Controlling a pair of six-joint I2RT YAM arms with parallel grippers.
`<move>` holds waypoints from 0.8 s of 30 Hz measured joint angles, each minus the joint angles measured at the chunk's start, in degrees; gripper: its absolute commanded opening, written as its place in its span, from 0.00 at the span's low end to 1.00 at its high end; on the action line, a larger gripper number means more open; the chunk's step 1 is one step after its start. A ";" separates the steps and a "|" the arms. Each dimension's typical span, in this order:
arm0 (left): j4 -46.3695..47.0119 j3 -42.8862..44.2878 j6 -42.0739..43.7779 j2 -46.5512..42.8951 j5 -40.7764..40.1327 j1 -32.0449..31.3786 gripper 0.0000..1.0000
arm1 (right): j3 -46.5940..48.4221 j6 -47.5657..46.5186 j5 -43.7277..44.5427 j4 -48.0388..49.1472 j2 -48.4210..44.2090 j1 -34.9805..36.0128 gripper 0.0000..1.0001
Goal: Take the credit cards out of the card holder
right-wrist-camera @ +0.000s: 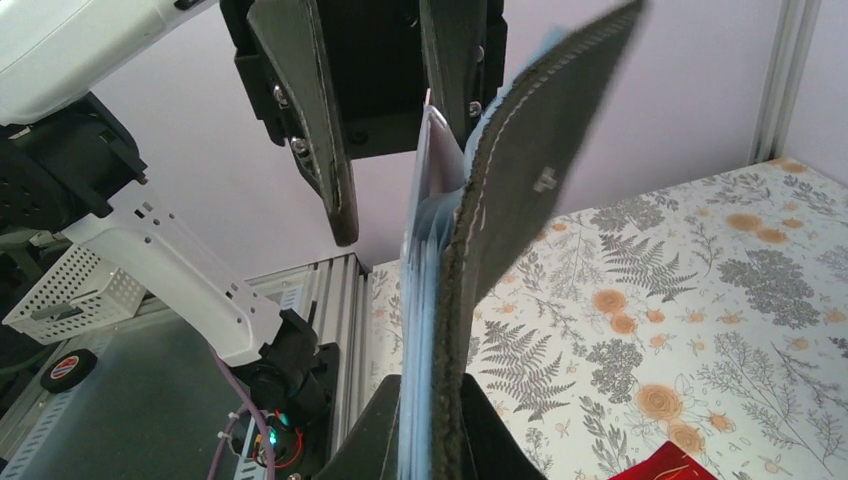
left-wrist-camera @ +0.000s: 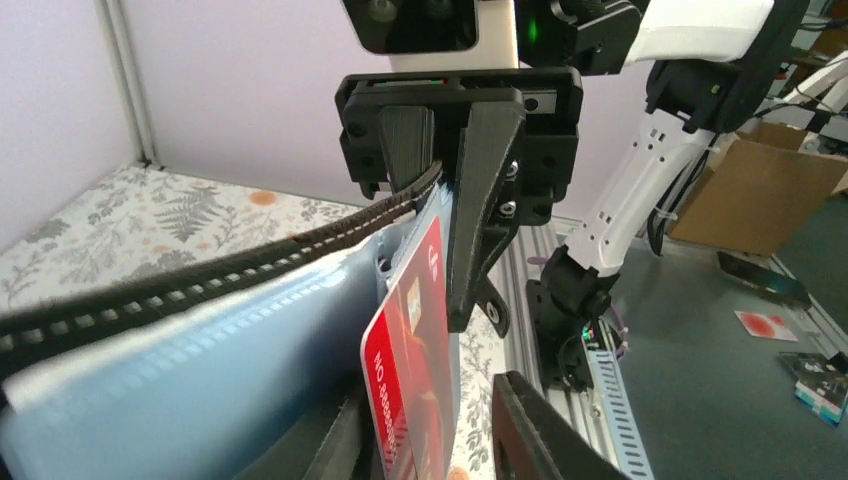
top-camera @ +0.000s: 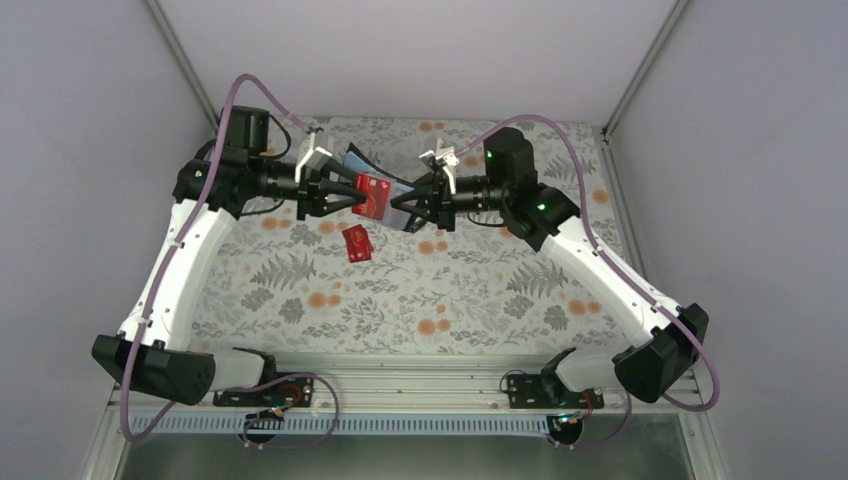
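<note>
My right gripper (top-camera: 415,205) (right-wrist-camera: 437,395) is shut on the card holder (top-camera: 397,210), held open in the air. Its black flap (right-wrist-camera: 520,170) stands up and its light blue inner face (left-wrist-camera: 200,360) shows. A red credit card (top-camera: 372,197) (left-wrist-camera: 415,360) sticks out of the holder toward my left gripper (top-camera: 350,194) (left-wrist-camera: 425,400). That gripper's jaws stand on either side of the card, with a gap showing between the card and the right finger (left-wrist-camera: 530,430). A second red card (top-camera: 357,242) (right-wrist-camera: 670,465) lies flat on the floral table below.
The floral tablecloth (top-camera: 480,290) covers the table inside grey enclosure walls. An aluminium rail (top-camera: 420,365) runs along the near edge by the arm bases. Off the table are a cardboard box (left-wrist-camera: 770,190) and a white basket (right-wrist-camera: 70,295).
</note>
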 measured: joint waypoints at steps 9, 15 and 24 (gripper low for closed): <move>0.81 -1.16 -0.50 0.07 -1.09 -0.50 0.08 | 0.00 -0.20 -0.42 -0.46 0.00 -0.13 0.04; 0.52 -1.05 -0.57 0.07 -1.31 -0.02 0.04 | -0.02 -0.92 -0.26 -1.01 -0.28 -0.61 0.04; 0.24 -1.05 -1.29 0.07 -0.63 0.59 0.02 | -0.57 -0.96 1.07 -1.53 -1.53 -1.90 0.04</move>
